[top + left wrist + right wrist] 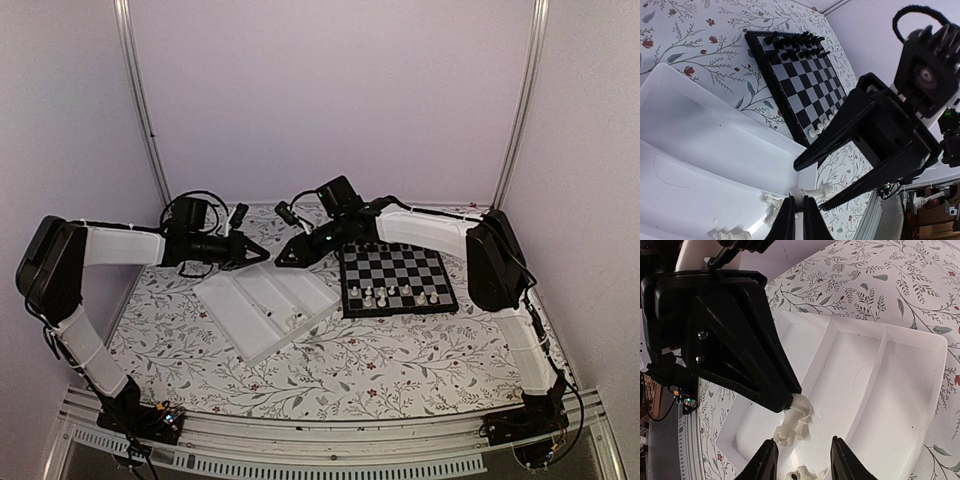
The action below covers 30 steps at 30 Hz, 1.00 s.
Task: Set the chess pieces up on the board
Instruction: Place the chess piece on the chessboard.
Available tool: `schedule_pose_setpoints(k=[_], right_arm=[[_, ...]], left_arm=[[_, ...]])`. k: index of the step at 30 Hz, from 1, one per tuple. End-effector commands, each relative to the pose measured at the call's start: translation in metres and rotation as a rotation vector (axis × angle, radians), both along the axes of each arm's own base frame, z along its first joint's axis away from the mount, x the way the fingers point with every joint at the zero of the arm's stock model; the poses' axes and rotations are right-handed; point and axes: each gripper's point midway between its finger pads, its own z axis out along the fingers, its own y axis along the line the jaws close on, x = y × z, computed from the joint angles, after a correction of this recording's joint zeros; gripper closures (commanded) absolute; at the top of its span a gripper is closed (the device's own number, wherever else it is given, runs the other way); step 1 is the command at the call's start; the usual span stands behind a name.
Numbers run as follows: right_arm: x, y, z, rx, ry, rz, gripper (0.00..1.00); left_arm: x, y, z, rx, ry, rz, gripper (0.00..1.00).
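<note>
My left gripper is shut on the round base of a white chess piece, a rook with a notched top, which it holds lying sideways over the white tray. My right gripper is open, and its fingers lie either side of the rook's top without gripping it. In the top view the two grippers meet tip to tip, left and right, left of the board. A few white pieces stand on the board's near rows.
Black chessmen fill the board's far rows. Loose white pieces lie in the tray's middle compartment below the grippers. The tray sits at an angle on the floral tablecloth, with its right corner close to the board's left edge.
</note>
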Motion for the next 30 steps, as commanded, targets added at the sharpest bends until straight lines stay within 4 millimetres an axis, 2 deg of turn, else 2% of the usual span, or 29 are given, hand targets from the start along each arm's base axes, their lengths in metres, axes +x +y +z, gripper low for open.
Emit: schedule_pose_setpoints(k=[1,6,12,20,24,26,28,30], right_arm=[[0.000,0.011,0.013,0.049,-0.005,0.010,0.61],[-0.004,0.014,0.019,0.075,0.000,0.029,0.62],[-0.003,0.015,0.018,0.074,0.005,0.022,0.69],[-0.002,0.015,0.017,0.068,0.002,0.017,0.88],[0.001,0.011,0.016,0.049,-0.018,0.004,0.98],[0.004,0.004,0.017,0.025,-0.050,0.001,1.00],[0.007,-0.011,0.015,-0.009,-0.080,0.000,1.00],[0.014,-0.035,0.021,-0.042,-0.130,-0.009,1.00]], left_arm=[[-0.004,-0.006,0.010,-0.025,-0.026,-0.025,0.95],[-0.005,-0.010,0.009,-0.027,-0.020,-0.036,0.95],[-0.006,-0.015,0.005,-0.029,-0.010,-0.053,0.95],[-0.006,-0.018,0.004,-0.031,-0.004,-0.062,0.94],[-0.005,-0.019,0.005,-0.024,-0.004,-0.067,0.84],[-0.002,-0.019,0.010,-0.008,-0.020,-0.069,0.76],[0.003,-0.019,0.020,0.011,-0.056,-0.076,0.70],[0.006,-0.019,0.031,0.045,-0.075,-0.093,0.62]])
